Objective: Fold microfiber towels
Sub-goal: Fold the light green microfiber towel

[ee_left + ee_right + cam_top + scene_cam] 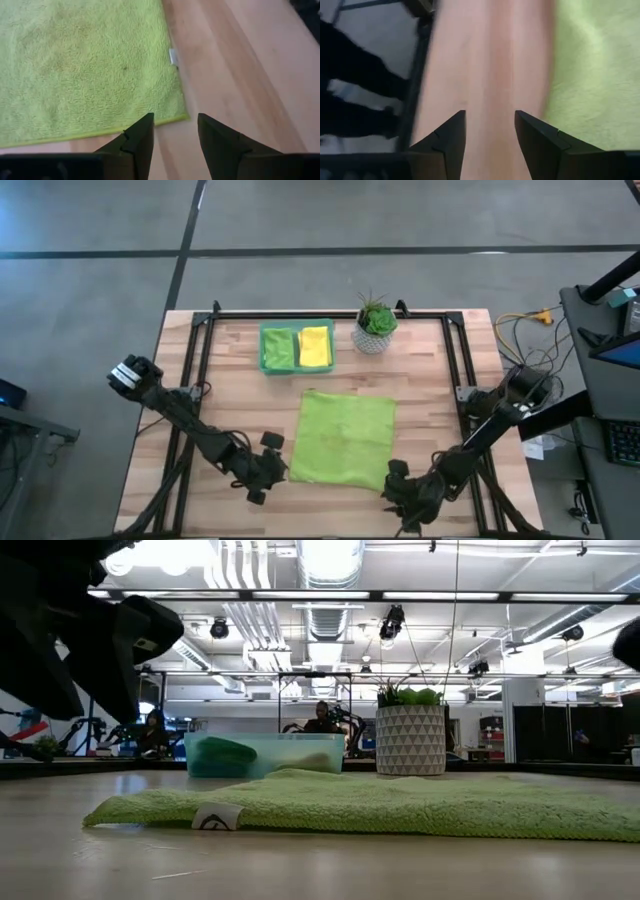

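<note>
A lime green towel [345,437] lies spread flat on the wooden table, a white tag [173,56] at one edge. My left gripper [268,470] is open just off the towel's near left corner [181,118], touching nothing. My right gripper [400,492] is open beside the towel's near right corner, over bare wood [485,75]. A folded green towel [279,348] and a folded yellow towel [315,346] lie in the green tray [297,328]. The teal-blue towel is out of view.
A potted plant in a white patterned pot [375,328] stands at the far edge, right of the tray. A black metal frame [196,370] runs along the table's left, far and right sides. Bare wood lies left and right of the spread towel.
</note>
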Available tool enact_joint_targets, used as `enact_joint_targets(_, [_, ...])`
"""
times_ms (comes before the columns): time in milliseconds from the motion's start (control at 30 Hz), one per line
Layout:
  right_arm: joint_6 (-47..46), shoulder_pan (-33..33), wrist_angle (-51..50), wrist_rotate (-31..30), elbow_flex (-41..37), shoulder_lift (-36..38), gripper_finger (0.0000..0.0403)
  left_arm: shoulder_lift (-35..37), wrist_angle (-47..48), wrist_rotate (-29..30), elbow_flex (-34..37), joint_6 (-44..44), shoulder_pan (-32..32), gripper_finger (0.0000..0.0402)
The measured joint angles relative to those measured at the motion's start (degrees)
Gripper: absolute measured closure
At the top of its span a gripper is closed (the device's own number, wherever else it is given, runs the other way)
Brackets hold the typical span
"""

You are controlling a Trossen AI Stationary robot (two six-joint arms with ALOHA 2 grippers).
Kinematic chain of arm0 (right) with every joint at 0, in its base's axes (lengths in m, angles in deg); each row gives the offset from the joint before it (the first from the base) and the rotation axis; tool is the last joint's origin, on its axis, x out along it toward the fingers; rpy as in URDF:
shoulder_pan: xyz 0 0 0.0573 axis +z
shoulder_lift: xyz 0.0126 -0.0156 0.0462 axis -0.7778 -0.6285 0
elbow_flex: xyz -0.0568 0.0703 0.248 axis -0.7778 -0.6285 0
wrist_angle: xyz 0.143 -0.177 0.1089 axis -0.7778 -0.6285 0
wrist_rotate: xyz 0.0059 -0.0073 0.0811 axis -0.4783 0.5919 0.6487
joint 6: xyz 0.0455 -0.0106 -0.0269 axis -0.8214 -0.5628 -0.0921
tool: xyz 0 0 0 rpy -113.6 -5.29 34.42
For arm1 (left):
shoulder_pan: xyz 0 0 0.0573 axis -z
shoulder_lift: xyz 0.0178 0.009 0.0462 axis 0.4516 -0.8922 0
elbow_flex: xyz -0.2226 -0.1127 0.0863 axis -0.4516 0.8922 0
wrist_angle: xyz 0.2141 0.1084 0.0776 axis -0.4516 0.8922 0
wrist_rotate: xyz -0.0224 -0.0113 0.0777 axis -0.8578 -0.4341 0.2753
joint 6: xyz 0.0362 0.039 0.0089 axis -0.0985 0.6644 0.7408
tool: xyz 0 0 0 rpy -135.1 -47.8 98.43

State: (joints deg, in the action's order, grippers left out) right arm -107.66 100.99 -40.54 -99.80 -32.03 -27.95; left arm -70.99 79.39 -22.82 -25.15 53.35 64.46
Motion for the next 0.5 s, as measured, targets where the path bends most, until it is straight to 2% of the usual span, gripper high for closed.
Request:
enact_joint_targets(267, [1.25, -1.98, -6.83, -2.58, -0.47, 2.23, 0.0239, 0.20, -0.07, -0.51, 0.06, 6.04, -0.68, 0.0265])
enact_joint_targets(500, [0.74, -1.94, -7.95, 3.64, -1.77, -1.50, 0.0239, 0.26, -0.11, -3.34, 0.22, 7.37, -1.30, 0.0265])
